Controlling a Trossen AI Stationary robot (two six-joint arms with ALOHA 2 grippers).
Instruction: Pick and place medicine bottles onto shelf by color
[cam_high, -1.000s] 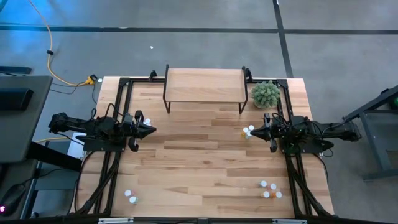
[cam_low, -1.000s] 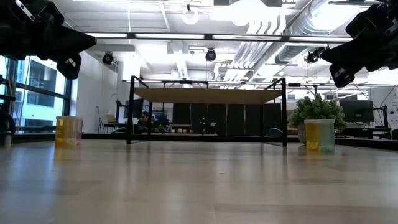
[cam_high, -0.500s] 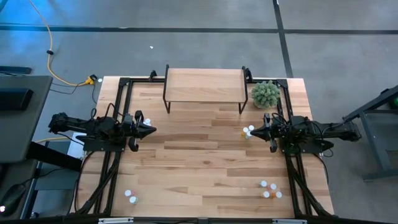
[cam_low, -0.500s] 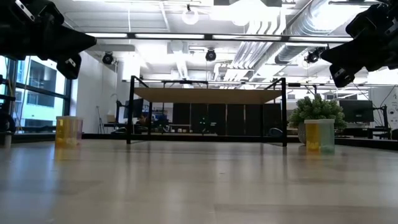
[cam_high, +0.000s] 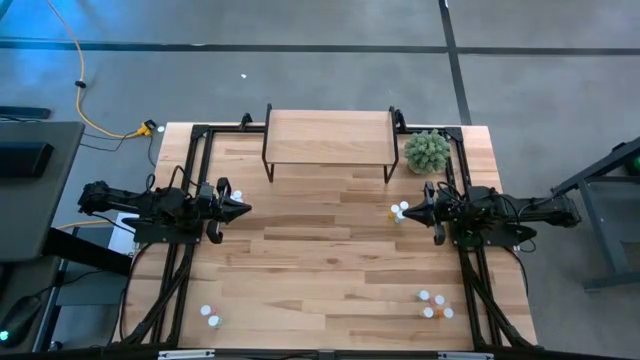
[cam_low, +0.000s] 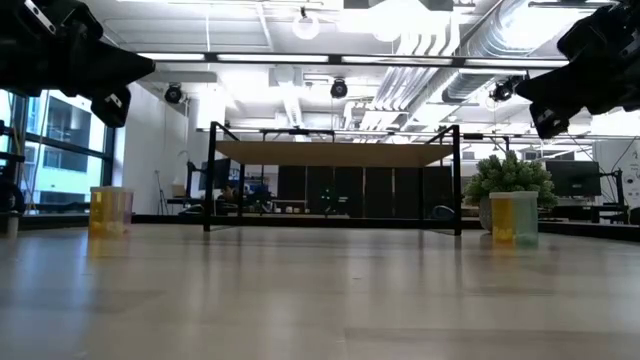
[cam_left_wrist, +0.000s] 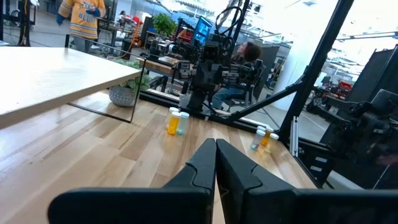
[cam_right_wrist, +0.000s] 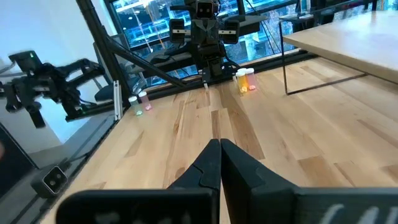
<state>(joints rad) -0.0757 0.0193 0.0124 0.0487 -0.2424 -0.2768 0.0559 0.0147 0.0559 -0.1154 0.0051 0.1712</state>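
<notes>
High view: both tools closed, shelf bare

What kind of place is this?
Probably a robotics lab in an open office: exposed ceiling ducts overhead, monitors on desks beyond the table, and a second robot arm standing nearby.

Colours of the medicine bottles too small to tell from above; arms cropped low.
</notes>
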